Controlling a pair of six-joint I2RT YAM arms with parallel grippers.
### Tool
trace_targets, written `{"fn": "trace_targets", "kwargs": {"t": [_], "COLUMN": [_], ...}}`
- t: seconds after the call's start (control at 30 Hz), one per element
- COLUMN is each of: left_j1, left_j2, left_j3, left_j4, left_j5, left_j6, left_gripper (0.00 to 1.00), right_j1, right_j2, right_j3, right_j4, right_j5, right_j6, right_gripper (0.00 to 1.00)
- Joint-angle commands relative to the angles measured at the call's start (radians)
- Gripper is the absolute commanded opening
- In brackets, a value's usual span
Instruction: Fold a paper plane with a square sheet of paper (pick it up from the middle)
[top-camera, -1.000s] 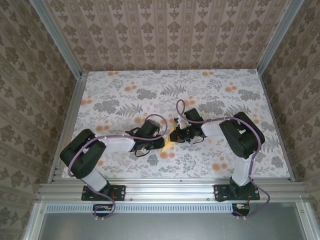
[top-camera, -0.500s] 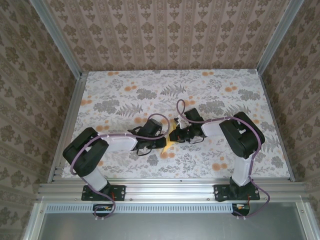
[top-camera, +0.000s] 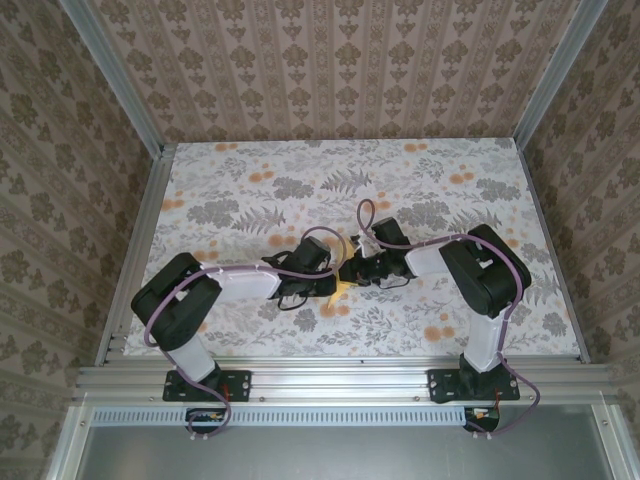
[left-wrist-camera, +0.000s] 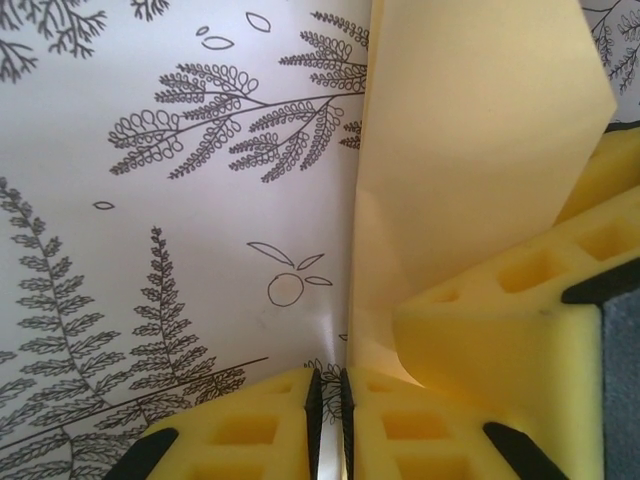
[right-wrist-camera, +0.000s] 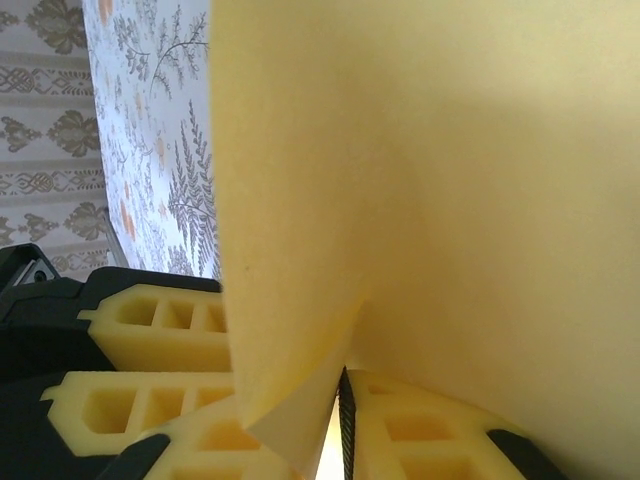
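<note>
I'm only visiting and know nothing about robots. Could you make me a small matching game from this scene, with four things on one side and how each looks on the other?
Things:
1. square sheet of paper
2. table cover
3. left gripper
4. enclosure walls

Looks:
A. brown patterned wallpaper
B. plain yellow, creased, standing up off the table
C. white, printed with grey ferns and orange flowers
D. yellow foam fingers slightly apart at the paper's lower edge

Pairs: 1-B, 2-C, 3-D, 4-A
</note>
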Motion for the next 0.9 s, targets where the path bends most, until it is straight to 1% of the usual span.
{"fn": "trace_targets", "kwargs": {"t": [0.0, 0.27, 0.5, 0.6, 0.7, 0.87], "left_j1": [-0.022, -0.026, -0.016, 0.004, 0.019, 0.02], "left_j2": [0.026, 0.022, -0.02, -0.053, -0.078, -0.071], "left_j3": [0.014, 0.006, -0.012, -0.031, -0.05, -0.045], "left_j4": [-0.032, -0.021, 0.004, 0.011, 0.036, 0.052], "left_j5": [0.006, 0.014, 0.041, 0.055, 0.094, 0.146], "left_j6": [0.034, 0.029, -0.002, -0.029, -0.056, -0.069], "left_gripper": [0.19, 0.2, 0.22, 0.23, 0.24, 0.26], "right_j1": [-0.006, -0.01, -0.013, -0.012, -0.013, -0.013], "right_j2": [0.026, -0.001, -0.004, -0.007, -0.008, -0.006], "right_j3": [-0.052, -0.078, -0.073, -0.07, -0.067, -0.062], "right_j4": [0.001, 0.017, -0.008, -0.018, -0.024, -0.031], "right_j5": [0.124, 0.157, 0.165, 0.162, 0.158, 0.159], "right_j6": [0.021, 0.032, 0.004, -0.013, -0.024, -0.032], "right_gripper": [0.16, 0.01, 0.0, 0.0, 0.0, 0.0]}}
